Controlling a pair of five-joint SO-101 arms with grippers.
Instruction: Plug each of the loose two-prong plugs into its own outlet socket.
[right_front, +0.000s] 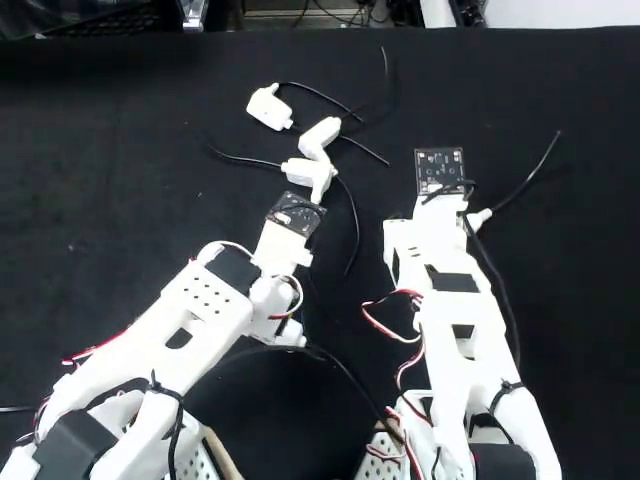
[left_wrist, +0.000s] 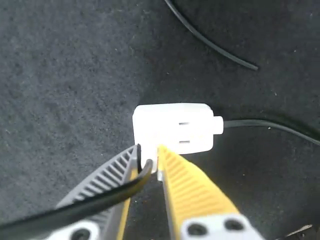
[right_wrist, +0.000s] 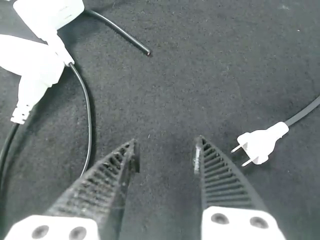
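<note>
A white outlet socket (left_wrist: 172, 127) lies on the black table with two slots facing up and a black cable leaving one end. My left gripper (left_wrist: 148, 154) is shut on a small white plug (left_wrist: 151, 163), whose black cable trails back over the left finger; the plug is pressed against the socket's near end. From above, this socket (right_front: 303, 169) lies just ahead of the left arm. My right gripper (right_wrist: 165, 147) hangs open over bare table. A loose two-prong plug (right_wrist: 257, 145) lies just beyond one of its fingers, also visible as the plug (right_front: 480, 215) beside the right arm.
Two more white sockets (right_front: 268, 105) (right_front: 322, 133) with black cables lie farther back at the centre. A loose cable end (right_wrist: 145, 51) lies ahead of the right gripper. The table edge runs along the back, with open table at far left and far right.
</note>
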